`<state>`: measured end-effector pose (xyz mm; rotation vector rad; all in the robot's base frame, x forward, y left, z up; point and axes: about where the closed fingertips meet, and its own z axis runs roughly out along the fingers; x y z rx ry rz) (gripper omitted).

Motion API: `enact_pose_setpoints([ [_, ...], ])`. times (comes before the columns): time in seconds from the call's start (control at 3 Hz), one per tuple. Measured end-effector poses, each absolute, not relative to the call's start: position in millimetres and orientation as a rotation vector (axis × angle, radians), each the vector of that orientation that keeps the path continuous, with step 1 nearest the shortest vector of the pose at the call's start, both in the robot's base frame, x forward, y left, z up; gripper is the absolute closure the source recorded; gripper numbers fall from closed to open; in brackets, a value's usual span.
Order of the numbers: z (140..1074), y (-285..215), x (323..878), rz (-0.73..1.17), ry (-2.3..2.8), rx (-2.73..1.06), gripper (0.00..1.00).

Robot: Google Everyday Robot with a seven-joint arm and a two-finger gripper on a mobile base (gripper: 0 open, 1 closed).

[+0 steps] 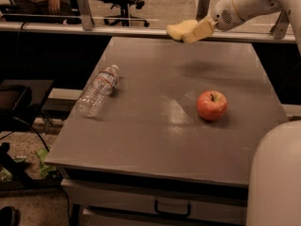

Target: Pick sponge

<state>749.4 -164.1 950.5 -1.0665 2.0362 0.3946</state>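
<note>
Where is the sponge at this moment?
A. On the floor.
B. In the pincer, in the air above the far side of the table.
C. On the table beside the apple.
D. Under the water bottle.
B: the pincer grips the sponge above the table, and its shadow lies on the surface below.
</note>
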Motion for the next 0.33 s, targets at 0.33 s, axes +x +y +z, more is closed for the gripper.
enact_pose_setpoints([
  [0.33, 950.5, -164.1, 749.4, 0.395, 2.036, -1.067, 1.00],
])
